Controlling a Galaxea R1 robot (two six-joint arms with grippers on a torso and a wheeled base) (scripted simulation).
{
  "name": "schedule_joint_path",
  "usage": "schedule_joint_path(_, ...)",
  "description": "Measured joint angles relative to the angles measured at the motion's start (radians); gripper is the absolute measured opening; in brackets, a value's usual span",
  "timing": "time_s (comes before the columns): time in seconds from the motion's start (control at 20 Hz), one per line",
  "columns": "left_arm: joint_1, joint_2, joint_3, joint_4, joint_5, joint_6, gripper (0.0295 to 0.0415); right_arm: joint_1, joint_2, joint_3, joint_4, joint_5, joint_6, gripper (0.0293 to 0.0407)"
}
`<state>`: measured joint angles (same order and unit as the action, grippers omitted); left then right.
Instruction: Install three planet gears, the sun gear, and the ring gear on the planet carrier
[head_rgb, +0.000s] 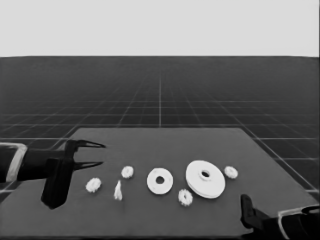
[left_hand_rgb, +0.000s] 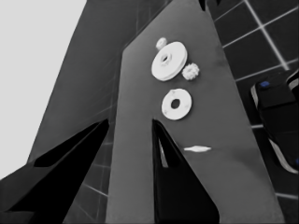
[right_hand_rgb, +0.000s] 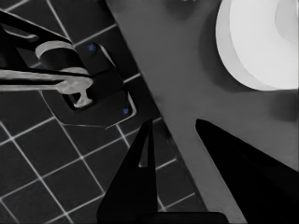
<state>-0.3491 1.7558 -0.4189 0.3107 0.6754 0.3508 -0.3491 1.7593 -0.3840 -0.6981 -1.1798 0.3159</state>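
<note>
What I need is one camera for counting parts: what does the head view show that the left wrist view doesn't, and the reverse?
Only the head view: two small gears near the open left end effector.
Only the left wrist view: dark machinery with blue lights past the table's edge.
Both: the larger round part, the smaller round part, the thin white piece and the other two gears.
</note>
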Motion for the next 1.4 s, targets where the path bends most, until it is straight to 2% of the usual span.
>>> schedule_joint_path(0.05,0.071,-0.003,0.071,-0.073,0.049,-0.003,0.0295,-0.054,0.014,0.053,0.076,0.023,-0.003,0.0293)
schedule_joint_path(0.1,0.045,-0.002,0.043,-0.044,0.030,-0.002,0.0297,-0.034,0.008,0.029,0.045,0.014,-0.002,0.0308)
schedule_joint_path(0.15,0.029,-0.001,0.025,-0.026,0.018,-0.001,0.0314,-0.022,0.005,0.016,0.026,0.008,-0.001,0.0337)
schedule_joint_path(0.2,0.020,-0.001,0.015,-0.015,0.011,-0.001,0.0347,-0.015,0.003,0.008,0.016,0.004,-0.001,0.0368)
schedule_joint_path(0.25,0.246,0.262,-0.080,0.467,0.424,-0.486,0.0378,-0.011,0.001,0.003,0.009,0.002,0.000,0.0380)
schedule_joint_path(0.3,0.309,0.546,-0.280,0.447,0.829,-0.986,0.0400,-0.009,0.001,0.001,0.006,0.001,0.000,0.0383)
schedule_joint_path(0.35,0.311,0.694,-0.528,0.223,0.901,-1.285,0.0403,-0.007,0.000,-0.001,0.004,0.001,0.000,0.0384)
schedule_joint_path(0.4,0.314,0.768,-0.732,0.067,0.871,-1.401,0.0395,-0.007,0.000,-0.002,0.002,0.000,0.000,0.0384)
schedule_joint_path(0.45,0.318,0.813,-0.876,-0.029,0.845,-1.440,0.0390,-0.006,0.000,-0.002,0.001,0.000,0.000,0.0385)
schedule_joint_path(0.5,0.322,0.844,-0.974,-0.086,0.832,-1.451,0.0387,-0.006,0.000,-0.002,0.001,0.000,0.000,0.0385)
schedule_joint_path(0.6,0.327,0.878,-1.081,-0.142,0.822,-1.448,0.0385,-0.006,0.000,-0.003,0.001,0.000,0.000,0.0385)
schedule_joint_path(0.7,0.328,0.893,-1.124,-0.162,0.820,-1.443,0.0385,-0.006,0.000,-0.003,0.001,0.000,0.000,0.0385)
schedule_joint_path(0.75,0.400,0.910,-1.172,-0.097,0.781,-1.423,0.0385,-0.006,0.000,-0.003,0.000,0.000,0.000,0.0385)
schedule_joint_path(0.85,0.482,0.937,-1.245,-0.043,0.736,-1.392,0.0385,-0.006,0.000,-0.003,0.000,0.000,0.000,0.0385)
schedule_joint_path(1.2,0.515,0.956,-1.295,-0.021,0.709,-1.370,0.0385,-0.006,0.000,-0.003,0.000,0.000,0.000,0.0385)
schedule_joint_path(1.3,0.515,0.957,-1.296,-0.020,0.708,-1.370,0.0315,-0.006,0.000,-0.003,0.000,0.000,0.000,0.0385)
schedule_joint_path(1.4,0.515,0.957,-1.296,-0.020,0.708,-1.370,0.0312,-0.006,0.000,-0.003,0.000,0.000,0.000,0.0385)
